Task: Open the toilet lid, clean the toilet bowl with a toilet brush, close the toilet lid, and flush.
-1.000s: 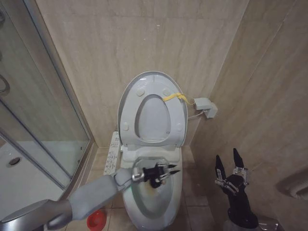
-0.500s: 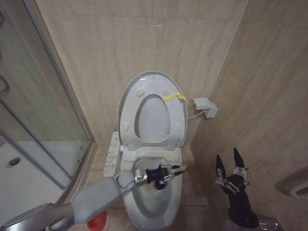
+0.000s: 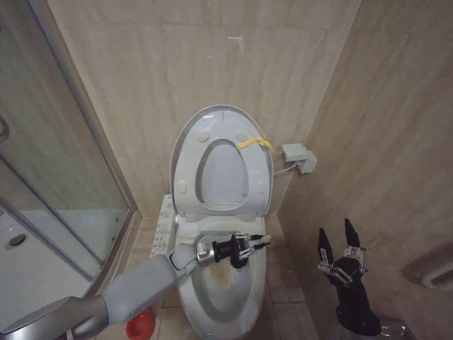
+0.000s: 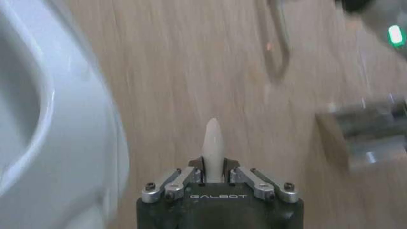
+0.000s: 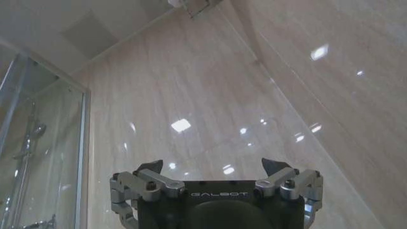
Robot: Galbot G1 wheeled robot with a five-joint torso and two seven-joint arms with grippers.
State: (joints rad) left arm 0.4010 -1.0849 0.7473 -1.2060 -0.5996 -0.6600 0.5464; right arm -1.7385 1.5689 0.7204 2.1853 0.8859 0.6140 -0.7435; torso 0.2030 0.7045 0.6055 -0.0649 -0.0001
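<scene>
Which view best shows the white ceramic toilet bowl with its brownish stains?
The head view: the white ceramic toilet bowl lies open below, stains visible. The left wrist view catches a blurred white curved edge, perhaps the toilet's; the right wrist view faces wall.

Tiled floor, toilet bowl, red holder

Head view downward on toilet bowl; both wrist views close, toward tiled walls
</scene>
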